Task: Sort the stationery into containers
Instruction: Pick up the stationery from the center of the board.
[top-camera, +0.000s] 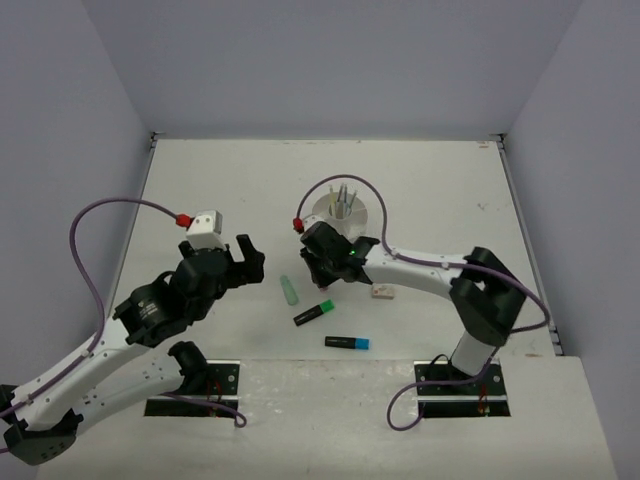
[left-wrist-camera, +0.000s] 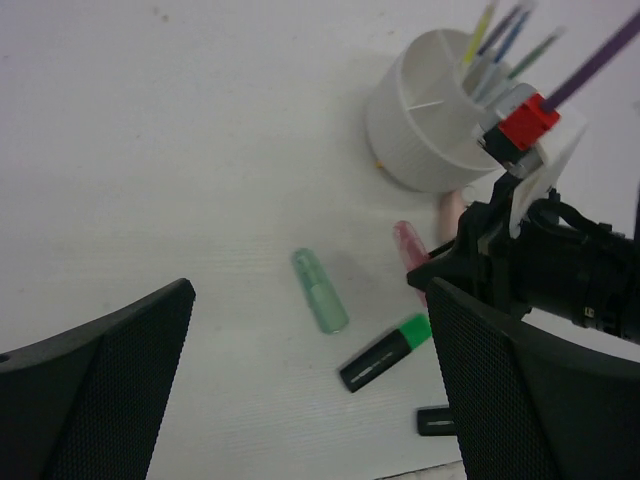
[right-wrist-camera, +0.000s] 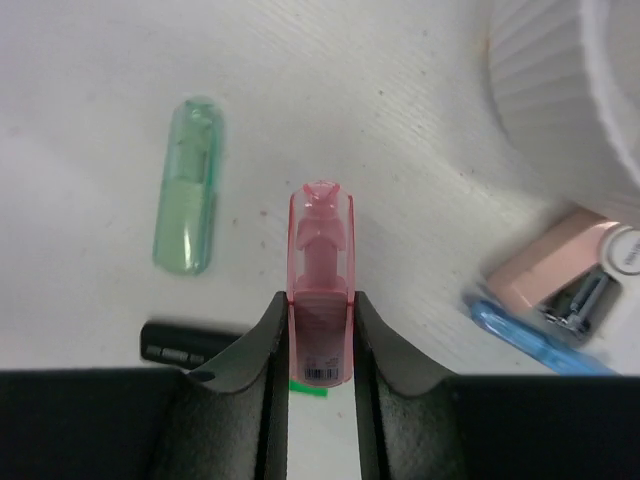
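Note:
My right gripper (right-wrist-camera: 320, 300) is shut on the pink marker (right-wrist-camera: 321, 250), one jaw pressed to each side of its body, low over the table just in front of the round white organiser (top-camera: 342, 208). Several pens stand in the organiser's centre cup. A mint marker (top-camera: 289, 290) lies left of the right gripper. A green highlighter (top-camera: 314, 313) and a blue highlighter (top-camera: 347, 342) lie nearer the arm bases. My left gripper (top-camera: 245, 258) hangs open above the table, left of the mint marker (left-wrist-camera: 320, 291), with nothing between its fingers.
A small pale eraser (top-camera: 383, 292) lies right of the right wrist. In the right wrist view a pale pink item with metal parts (right-wrist-camera: 555, 265) and a blue marker (right-wrist-camera: 530, 335) lie beside the organiser's wall (right-wrist-camera: 560, 90). Walls enclose the table on three sides.

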